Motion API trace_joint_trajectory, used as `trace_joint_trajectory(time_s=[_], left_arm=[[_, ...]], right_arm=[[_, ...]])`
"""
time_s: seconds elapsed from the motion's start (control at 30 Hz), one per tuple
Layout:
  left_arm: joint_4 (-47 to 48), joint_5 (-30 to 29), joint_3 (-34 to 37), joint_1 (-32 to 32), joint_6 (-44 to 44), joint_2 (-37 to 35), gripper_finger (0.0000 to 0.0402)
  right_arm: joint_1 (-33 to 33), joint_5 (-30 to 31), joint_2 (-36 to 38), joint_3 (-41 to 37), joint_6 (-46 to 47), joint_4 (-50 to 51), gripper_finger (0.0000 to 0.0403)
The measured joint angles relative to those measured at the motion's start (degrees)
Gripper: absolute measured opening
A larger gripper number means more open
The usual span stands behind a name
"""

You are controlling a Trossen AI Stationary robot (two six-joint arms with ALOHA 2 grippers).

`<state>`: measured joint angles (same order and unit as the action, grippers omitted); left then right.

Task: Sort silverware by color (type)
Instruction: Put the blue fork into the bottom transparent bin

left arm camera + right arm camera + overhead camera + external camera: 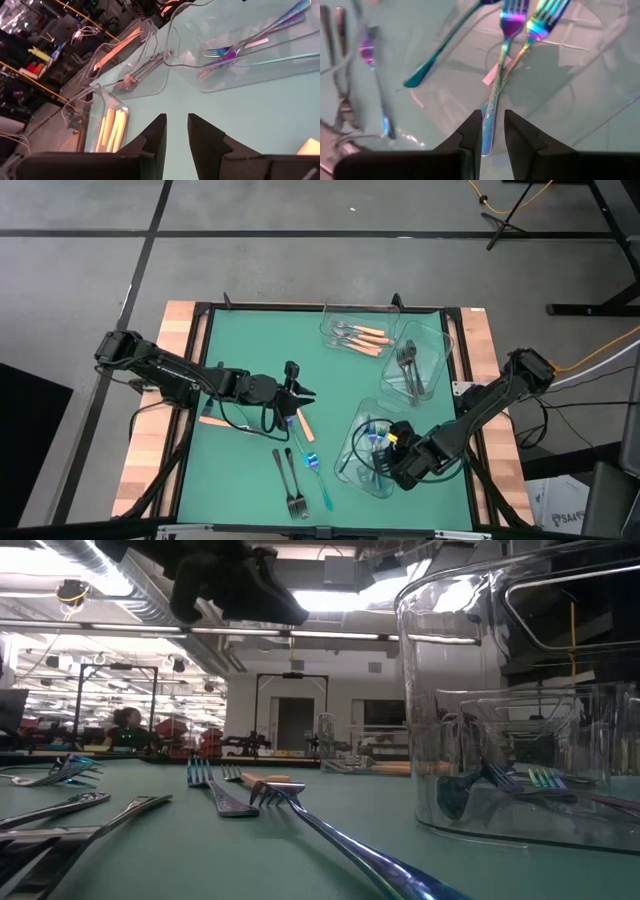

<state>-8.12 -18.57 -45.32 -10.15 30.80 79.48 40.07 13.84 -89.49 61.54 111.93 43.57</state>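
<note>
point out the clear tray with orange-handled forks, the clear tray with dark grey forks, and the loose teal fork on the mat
clear tray with orange-handled forks (330, 330), high view, left rim
clear tray with dark grey forks (432, 340), high view, bare floor
loose teal fork (320, 485), high view, handle

A gripper (235, 585) hangs dark at the top. Below it, forks (225, 795) lie on the green counter (350, 800), a blue-tinted fork (340, 840) nearest. Off to its right stands a clear tray (520, 690) holding iridescent forks (530, 780).
</note>
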Motion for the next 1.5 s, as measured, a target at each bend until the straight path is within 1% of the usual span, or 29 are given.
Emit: trace_joint_trajectory(time_s=[0.13, 0.37, 0.53, 0.67, 0.77, 0.93, 1.07, 1.17, 1.3, 1.5], left_arm=[[0.0, 0.0, 0.0, 0.0, -2.2, 0.0, 0.0073], [0.0, 0.0, 0.0, 0.0, -6.1, 0.0, 0.0073], [0.0, 0.1, 0.0, 0.0, -8.8, 0.0, 0.0073], [1.8, 2.9, 0.0, 0.0, -11.9, 0.0, 0.0072], [6.6, 4.2, 0.0, 0.0, -15.4, 0.0, 0.0072], [17.8, 7.3, 0.0, 0.0, -23.2, 0.0, 0.0072], [24.4, 10.4, 0.0, 0.0, -29.1, 0.0, 0.0072], [28.1, 11.0, 0.0, 0.0, -31.8, 0.0, 0.0072], [35.3, 11.1, -0.8, -0.2, -33.4, -0.5, 0.0072], [49.9, 13.7, -5.4, -0.2, -32.8, -0.5, 0.0072]], right_arm=[[0.0, 1.5, 2.3, 0.0, -2.3, 0.1, 0.0069], [-0.9, 6.2, 5.9, 0.0, -8.0, 0.6, 0.0069], [-4.4, 6.6, 7.1, 0.0, -17.7, 0.2, 0.0069], [-8.5, 6.2, 7.1, 0.0, -27.6, -0.2, 0.0069], [-11.5, 5.6, 7.1, 0.0, -34.7, -0.2, 0.0069], [-15.8, 5.4, 7.1, 0.0, -46.5, -1.5, 0.0069], [-18.6, 3.7, 7.1, 0.0, -54.1, -4.5, 0.0069], [-20.1, 2.5, 7.1, 0.0, -59.0, -6.5, 0.0069], [-21.5, 0.5, 7.1, 0.0, -63.7, -7.4, 0.0069], [-21.4, 0.3, 7.1, 0.0, -67.3, -7.5, 0.0069]])
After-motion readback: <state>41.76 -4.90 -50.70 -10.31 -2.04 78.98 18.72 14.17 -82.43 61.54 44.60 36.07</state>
